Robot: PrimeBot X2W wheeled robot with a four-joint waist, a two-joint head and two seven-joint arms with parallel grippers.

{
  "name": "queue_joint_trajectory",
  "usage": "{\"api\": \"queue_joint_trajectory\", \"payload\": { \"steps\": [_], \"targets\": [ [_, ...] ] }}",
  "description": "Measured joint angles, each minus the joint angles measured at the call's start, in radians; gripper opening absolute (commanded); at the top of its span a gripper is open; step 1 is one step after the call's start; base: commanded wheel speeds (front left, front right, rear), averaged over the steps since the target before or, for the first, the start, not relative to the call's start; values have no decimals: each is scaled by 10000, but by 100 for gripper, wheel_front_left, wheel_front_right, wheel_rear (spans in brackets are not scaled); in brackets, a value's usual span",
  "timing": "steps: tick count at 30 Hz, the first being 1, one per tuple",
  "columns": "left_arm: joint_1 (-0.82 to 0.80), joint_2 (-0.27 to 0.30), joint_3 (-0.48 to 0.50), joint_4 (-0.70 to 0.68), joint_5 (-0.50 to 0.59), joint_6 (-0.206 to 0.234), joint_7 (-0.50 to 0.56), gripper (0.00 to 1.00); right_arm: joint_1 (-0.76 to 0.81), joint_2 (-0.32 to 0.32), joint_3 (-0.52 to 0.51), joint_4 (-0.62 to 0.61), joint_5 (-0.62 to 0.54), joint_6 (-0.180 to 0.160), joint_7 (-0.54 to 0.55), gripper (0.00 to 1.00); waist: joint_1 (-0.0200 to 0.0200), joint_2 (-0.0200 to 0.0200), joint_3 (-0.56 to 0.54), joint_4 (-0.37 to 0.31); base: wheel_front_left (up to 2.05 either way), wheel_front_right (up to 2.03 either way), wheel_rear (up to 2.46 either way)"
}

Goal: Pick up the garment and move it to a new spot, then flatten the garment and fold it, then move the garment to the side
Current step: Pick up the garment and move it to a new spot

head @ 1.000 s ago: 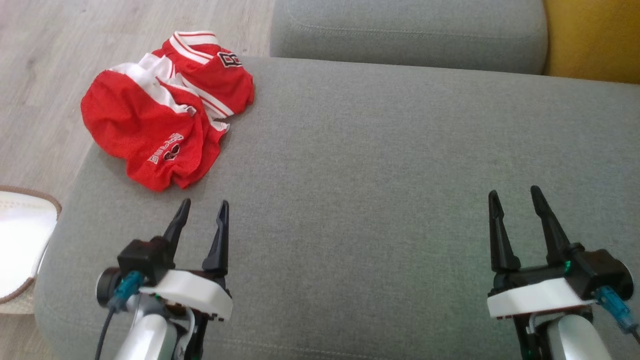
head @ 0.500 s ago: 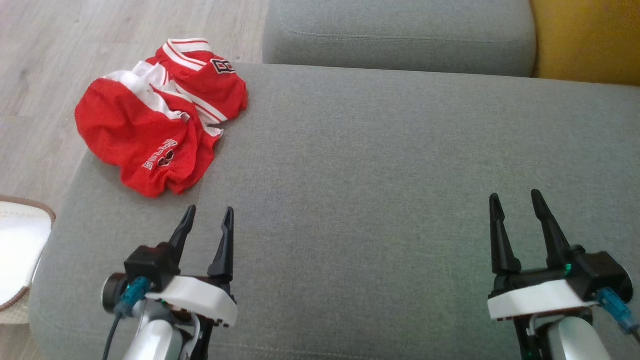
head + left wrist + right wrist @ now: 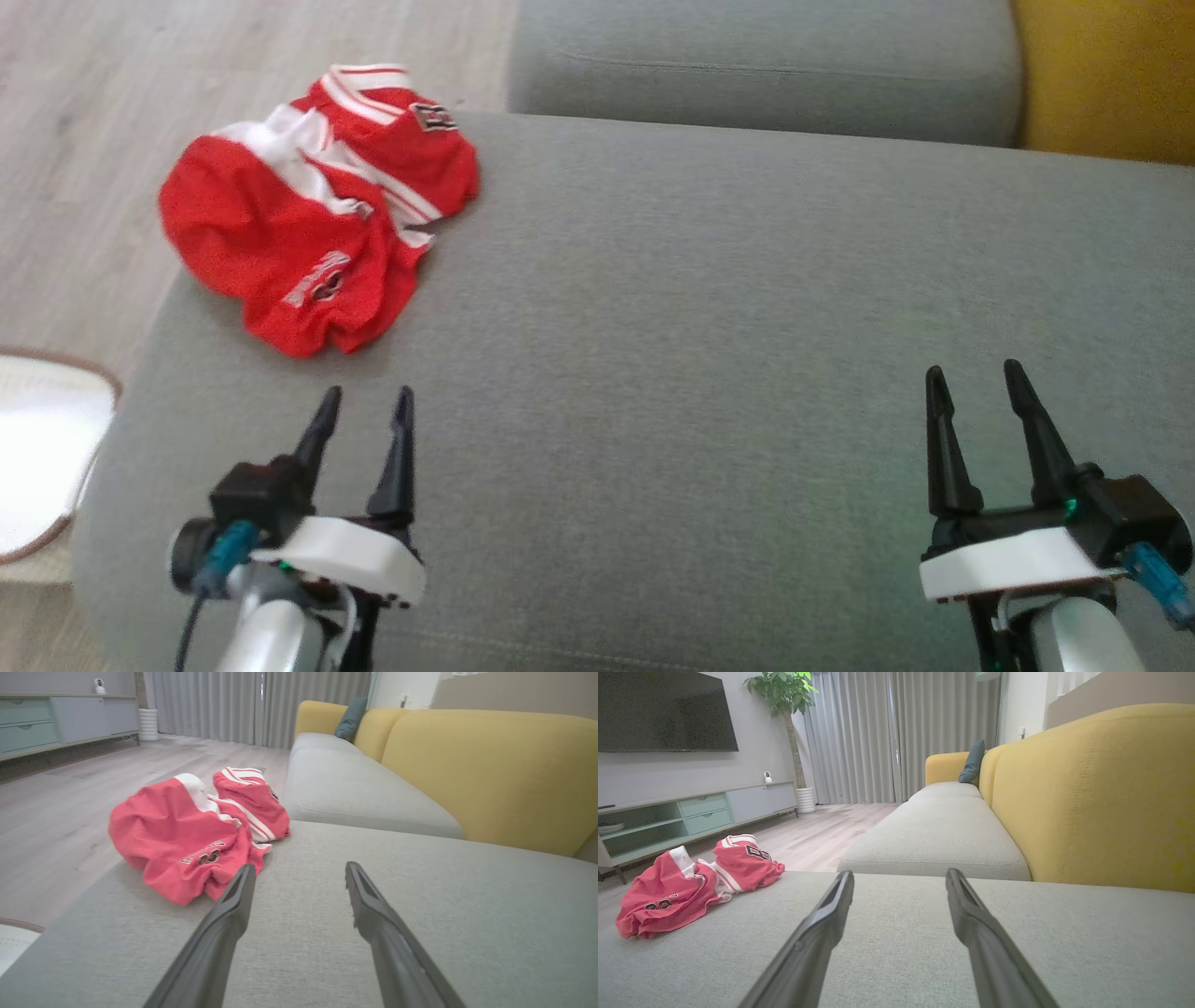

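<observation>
Grey sofa cushion [image 3: 709, 308] still carries the crumpled red garment [image 3: 313, 210] at its far left corner; only the head camera has swayed. Left gripper [image 3: 366, 397], near it, and right gripper [image 3: 973, 373] hover with fingers apart, so the pickup looks unstarted.

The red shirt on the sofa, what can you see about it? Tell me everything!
The red shirt looks like a mesh sports jersey with white bands, thin red stripes and small black-and-white lettering. It lies crumpled in a heap at the far left corner of the grey sofa cushion, beside the wooden floor. Only the cushion touches it.
</observation>
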Motion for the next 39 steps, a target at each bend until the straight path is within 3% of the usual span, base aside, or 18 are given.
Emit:
{"api": "queue_joint_trajectory", "payload": {
  "steps": [14,19,29,39],
  "targets": [
    [546,192,1003,-203,8,213,0,100,-6,6,192,-69,-88,0,0,100,0,0,1,2042,0,0,0],
    [475,608,911,-207,280,-50,61,100,-58,12,485,-150,-305,0,0,100,0,0,255,2639,0,0,0],
    [-3807,1649,859,802,337,-957,1473,100,-1298,2,706,-460,-1519,0,0,100,3,0,1951,2317,0,0,0],
    [-7724,2150,470,3800,-17,-1369,3195,100,-1673,-23,449,-1432,-2583,0,426,100,4,0,4012,1407,0,0,0]
  ]
}}
